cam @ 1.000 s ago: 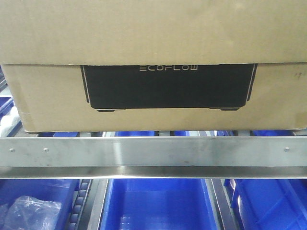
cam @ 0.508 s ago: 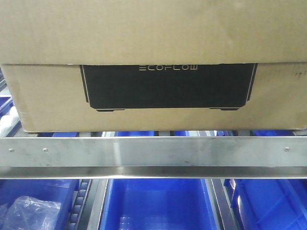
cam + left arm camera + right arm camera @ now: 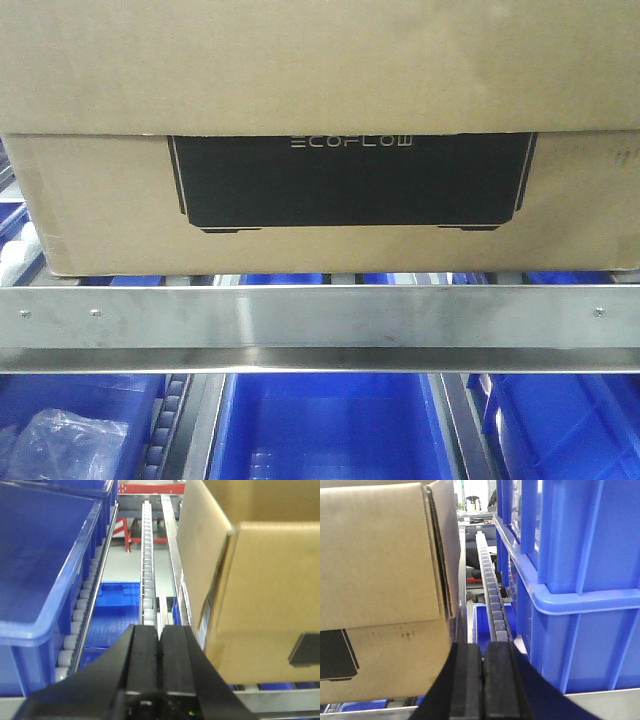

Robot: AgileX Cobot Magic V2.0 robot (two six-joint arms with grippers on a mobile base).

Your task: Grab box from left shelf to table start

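The box [image 3: 330, 70] looks wide, stiff and probably heavy, so squeeze both end walls. The left gripper [image 3: 160, 636] and right gripper [image 3: 483, 652] flank it, pads together, empty.

box [image 3: 100, 200] on rollers [image 3: 146, 570] — behind shelf rail [image 3: 320, 320] | bins [image 3: 330, 430] L/R + below

The right tool [image 3: 482, 652], pressed closed, points between the box [image 3: 380, 580] and blue bin [image 3: 580, 580].

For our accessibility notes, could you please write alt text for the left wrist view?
The shut left claw points along a shelf's roller track, into the gap between a brown cardboard carton on the right and a blue plastic bin on the left.
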